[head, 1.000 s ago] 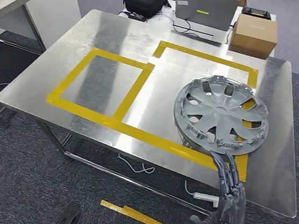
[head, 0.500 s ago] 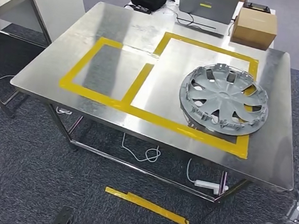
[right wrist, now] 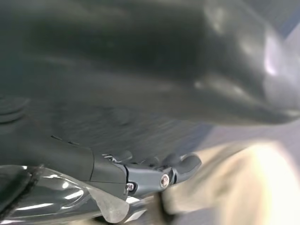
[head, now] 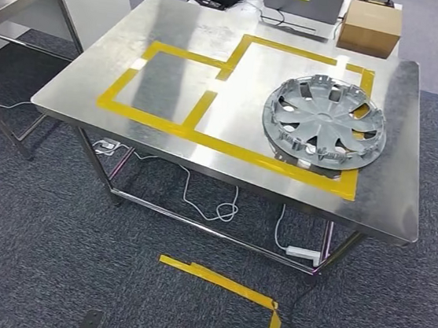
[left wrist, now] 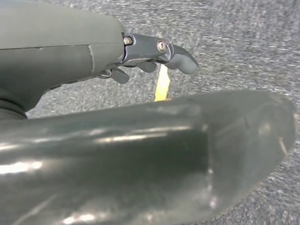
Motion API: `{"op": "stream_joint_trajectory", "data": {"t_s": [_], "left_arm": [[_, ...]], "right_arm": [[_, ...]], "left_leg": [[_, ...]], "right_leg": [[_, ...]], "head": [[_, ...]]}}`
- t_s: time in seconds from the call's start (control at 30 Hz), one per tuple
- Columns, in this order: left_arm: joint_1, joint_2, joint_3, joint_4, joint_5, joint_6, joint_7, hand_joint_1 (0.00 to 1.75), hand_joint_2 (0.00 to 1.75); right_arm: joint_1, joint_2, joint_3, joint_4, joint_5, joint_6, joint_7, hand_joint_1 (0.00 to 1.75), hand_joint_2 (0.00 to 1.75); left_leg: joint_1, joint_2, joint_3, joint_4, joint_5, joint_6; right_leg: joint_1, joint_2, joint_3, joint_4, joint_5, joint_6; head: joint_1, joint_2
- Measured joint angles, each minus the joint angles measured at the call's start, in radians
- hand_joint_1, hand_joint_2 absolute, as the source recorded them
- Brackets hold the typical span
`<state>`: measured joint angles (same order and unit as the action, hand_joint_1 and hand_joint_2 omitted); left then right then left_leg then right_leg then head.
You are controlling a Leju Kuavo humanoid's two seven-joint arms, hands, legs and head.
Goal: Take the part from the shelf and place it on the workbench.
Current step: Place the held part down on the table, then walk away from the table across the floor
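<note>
Resting flat on the workbench (head: 161,23), inside its larger yellow-taped square, the part (head: 324,122) looks delivered; left hand (left wrist: 106,51) and right hand (right wrist: 141,176) hang empty, fingers loosely extended; best simply stay clear.

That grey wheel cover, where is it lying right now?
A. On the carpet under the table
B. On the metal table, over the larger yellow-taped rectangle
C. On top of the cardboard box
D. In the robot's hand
B. The head view shows the wheel cover lying flat on the metal table, overlapping the larger yellow tape outline, with no hand touching it.
</note>
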<state>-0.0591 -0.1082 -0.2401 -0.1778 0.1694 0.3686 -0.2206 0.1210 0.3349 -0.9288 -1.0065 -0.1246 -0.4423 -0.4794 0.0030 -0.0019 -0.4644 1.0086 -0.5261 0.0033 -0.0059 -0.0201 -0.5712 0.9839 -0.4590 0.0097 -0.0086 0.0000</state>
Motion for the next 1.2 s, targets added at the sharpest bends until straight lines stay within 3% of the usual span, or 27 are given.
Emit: {"op": "stream_joint_trajectory", "data": {"t_s": [0.03,0.1,0.13,0.17,0.2,0.27,0.3,0.33,0.37,0.43,0.5,0.53,0.63,0.7,0.77,0.8,0.83,0.87,0.9,0.97,1.03,1.1,1.13,1.2], "left_arm": [[-0.001,-0.001,0.002,0.0,-0.001,0.001,0.002,0.0,0.0],[-0.003,-0.003,0.003,0.0,-0.004,0.006,0.008,0.0,0.0],[-0.003,-0.005,0.004,0.0,-0.007,0.01,0.012,0.0,0.0],[-0.002,-0.006,0.004,0.0,-0.01,0.013,0.015,0.0,0.0],[-0.002,-0.008,0.005,0.0,-0.013,0.015,0.017,0.0,0.0],[-0.001,-0.009,0.005,0.0,-0.02,0.01,0.022,0.0,0.0],[-0.001,-0.009,0.005,0.0,-0.023,0.006,0.025,0.0,0.0],[-0.001,-0.009,0.005,0.0,-0.027,0.001,0.027,0.0,0.0],[0.0,-0.009,0.005,0.0,-0.029,-0.003,0.028,0.0,0.0],[0.0,-0.009,0.005,0.0,-0.034,-0.005,0.028,0.0,0.0],[0.002,-0.009,0.005,0.0,-0.035,-0.005,0.028,0.0,0.0],[0.004,-0.009,0.005,0.0,-0.037,-0.005,0.028,0.0,0.0],[0.004,-0.008,0.005,0.0,-0.043,-0.006,0.029,0.0,0.0],[0.004,-0.008,0.005,0.0,-0.046,-0.006,0.031,0.0,0.0],[0.005,-0.008,0.005,0.0,-0.049,-0.007,0.033,0.0,0.0],[0.005,-0.008,0.005,0.0,-0.05,-0.008,0.034,0.0,0.0],[0.005,-0.008,0.005,0.0,-0.051,-0.009,0.034,0.0,0.0],[0.005,-0.008,0.005,0.0,-0.051,-0.01,0.034,0.0,0.0],[0.005,-0.007,0.005,0.0,-0.052,-0.012,0.034,0.0,0.0],[0.007,-0.005,0.005,0.001,-0.052,-0.013,0.034,0.0,0.0],[0.011,-0.003,0.005,0.002,-0.052,-0.013,0.035,0.0,0.0],[0.011,-0.003,0.004,0.002,-0.052,-0.012,0.038,0.0,0.0],[0.007,-0.004,0.005,0.002,-0.052,-0.011,0.039,0.0,0.0],[0.0,-0.006,0.005,0.002,-0.052,-0.007,0.039,0.0,0.0]], "right_arm": [[-0.018,0.001,-0.029,0.048,-0.004,-0.016,0.017,0.0,0.0],[-0.05,0.0,-0.083,0.151,-0.001,-0.046,0.062,0.0,0.0],[-0.061,-0.001,-0.105,0.202,0.005,-0.05,0.087,0.0,0.0],[-0.072,-0.003,-0.123,0.257,0.013,-0.042,0.116,0.0,0.0],[-0.084,-0.007,-0.137,0.311,0.023,-0.029,0.146,0.0,0.44],[-0.106,-0.014,-0.152,0.417,0.058,-0.002,0.202,0.0,0.44],[-0.116,-0.018,-0.154,0.46,0.075,0.007,0.223,0.0,0.44],[-0.124,-0.021,-0.155,0.498,0.088,0.016,0.239,0.0,0.0],[-0.13,-0.023,-0.156,0.527,0.094,0.026,0.249,0.0,0.0],[-0.141,-0.026,-0.16,0.568,0.095,0.043,0.257,0.0,0.0],[-0.155,-0.029,-0.164,0.594,0.095,0.059,0.255,0.0,0.0],[-0.162,-0.029,-0.166,0.604,0.097,0.07,0.253,0.0,0.0],[-0.166,-0.033,-0.169,0.626,0.098,0.111,0.246,0.0,0.0],[-0.164,-0.036,-0.176,0.635,0.088,0.142,0.24,0.0,0.0],[-0.165,-0.038,-0.185,0.642,0.079,0.162,0.236,0.0,0.0],[-0.165,-0.039,-0.189,0.644,0.077,0.167,0.236,0.0,0.0],[-0.165,-0.04,-0.192,0.646,0.076,0.168,0.236,0.0,0.0],[-0.165,-0.041,-0.194,0.648,0.075,0.169,0.236,0.0,0.0],[-0.165,-0.042,-0.196,0.65,0.074,0.17,0.236,0.0,0.0],[-0.168,-0.042,-0.198,0.655,0.074,0.173,0.236,0.0,0.0],[-0.172,-0.042,-0.199,0.659,0.074,0.178,0.235,0.0,0.0],[-0.173,-0.043,-0.199,0.663,0.076,0.18,0.236,0.0,0.0],[-0.172,-0.044,-0.199,0.665,0.078,0.178,0.236,0.0,0.0],[-0.173,-0.045,-0.201,0.669,0.079,0.164,0.239,0.0,0.0]], "left_leg": [[-0.002,0.0,0.013,-0.031,-0.01,0.004],[-0.003,0.0,0.007,-0.046,-0.006,0.013],[-0.002,0.001,0.001,-0.048,0.002,0.02],[0.0,0.002,-0.006,-0.052,0.012,0.028],[0.001,0.003,-0.015,-0.054,0.022,0.035],[-0.002,0.007,-0.038,-0.053,0.04,0.04],[-0.003,0.009,-0.05,-0.051,0.049,0.04],[-0.003,0.01,-0.063,-0.049,0.057,0.039],[-0.003,0.011,-0.074,-0.047,0.065,0.037],[-0.004,0.015,-0.094,-0.039,0.076,0.031],[-0.008,0.023,-0.11,-0.023,0.081,0.023],[-0.01,0.03,-0.115,-0.016,0.083,0.018],[-0.009,0.044,-0.123,-0.001,0.079,0.0],[-0.005,0.029,-0.141,0.058,0.026,-0.013],[-0.002,0.015,-0.183,0.187,-0.056,-0.02],[-0.002,0.013,-0.201,0.246,-0.083,-0.021],[-0.001,0.011,-0.206,0.276,-0.088,-0.02],[-0.002,0.009,-0.196,0.268,-0.071,-0.017],[-0.002,0.003,-0.171,0.224,-0.036,-0.011],[-0.002,-0.037,-0.108,0.1,0.033,0.008],[-0.003,-0.071,-0.077,0.033,0.057,0.021],[-0.005,-0.06,-0.072,0.017,0.057,0.022],[-0.003,-0.047,-0.065,-0.002,0.055,0.024],[0.003,-0.021,-0.052,-0.043,0.053,0.031]], "right_leg": [[0.0,0.001,-0.008,0.002,0.008,0.005],[-0.002,0.002,-0.017,0.002,0.02,0.018],[-0.004,0.004,-0.025,0.008,0.011,0.023],[-0.005,0.006,-0.036,0.028,-0.015,0.028],[-0.006,0.009,-0.052,0.068,-0.055,0.031],[-0.006,0.014,-0.09,0.191,-0.146,0.035],[-0.006,0.015,-0.102,0.246,-0.165,0.037],[-0.006,0.015,-0.101,0.276,-0.16,0.039],[-0.007,0.015,-0.082,0.27,-0.137,0.04],[-0.008,0.004,0.003,0.165,-0.086,0.039],[-0.006,-0.016,0.089,0.038,-0.08,0.035],[-0.005,-0.021,0.107,0.003,-0.088,0.029],[-0.005,-0.003,0.098,-0.013,-0.094,0.002],[-0.007,0.006,0.092,-0.015,-0.084,-0.014],[-0.004,0.019,0.087,-0.013,-0.076,-0.022],[-0.003,0.027,0.085,-0.012,-0.073,-0.024],[-0.001,0.036,0.084,-0.011,-0.07,-0.023],[0.001,0.045,0.083,-0.009,-0.068,-0.023],[0.003,0.056,0.083,-0.006,-0.067,-0.022],[0.005,0.079,0.081,-0.003,-0.067,-0.02],[0.001,0.103,0.074,-0.001,-0.063,-0.012],[-0.003,0.126,0.065,-0.003,-0.057,0.001],[-0.003,0.124,0.058,-0.001,-0.058,0.007],[-0.001,0.086,0.028,0.039,-0.086,0.017]], "head": [[0.0,0.0],[0.0,0.0],[0.001,0.0],[0.002,0.0],[0.003,0.0],[0.005,0.0],[0.005,0.0],[0.005,0.0],[0.005,0.0],[0.006,0.0],[0.008,0.0],[0.008,0.0],[0.008,0.0],[0.005,0.0],[0.004,0.0],[0.004,0.0],[0.004,0.0],[0.004,0.0],[0.004,0.0],[0.006,0.0],[0.006,0.0],[0.003,0.0],[0.003,0.0],[0.01,0.0]]}}
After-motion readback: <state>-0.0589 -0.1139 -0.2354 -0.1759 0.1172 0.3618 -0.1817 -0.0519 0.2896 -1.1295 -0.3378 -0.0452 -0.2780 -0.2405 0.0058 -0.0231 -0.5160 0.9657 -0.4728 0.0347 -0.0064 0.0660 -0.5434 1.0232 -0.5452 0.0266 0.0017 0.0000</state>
